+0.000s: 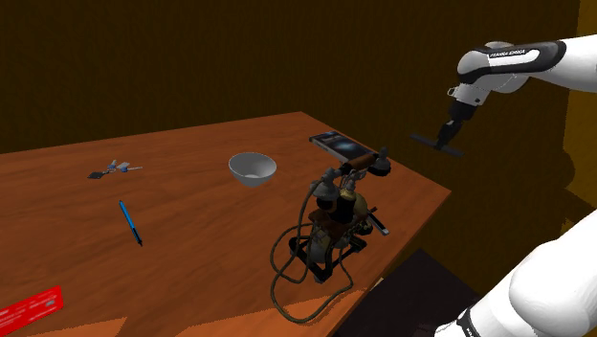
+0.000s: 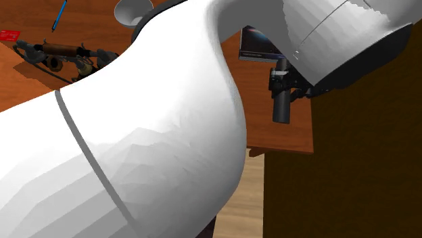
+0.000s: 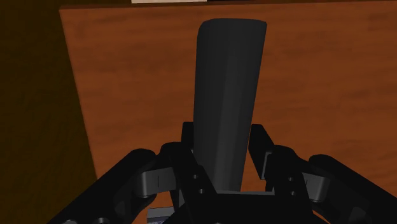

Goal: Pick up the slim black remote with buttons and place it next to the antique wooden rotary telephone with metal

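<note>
We found the gripper clamped on the slim dark remote, which jutted out from between its fingers, held over the wooden table. The telephone stood well apart from the gripper, lower down.

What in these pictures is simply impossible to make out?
Buttons on the remote: wrist view, plain dark side faces camera.
Small grey object: shoulder view, too small to name.
Red item: shoulder view, cut by the edge.
Telephone: second exterior view, partly behind the white arm.
</note>
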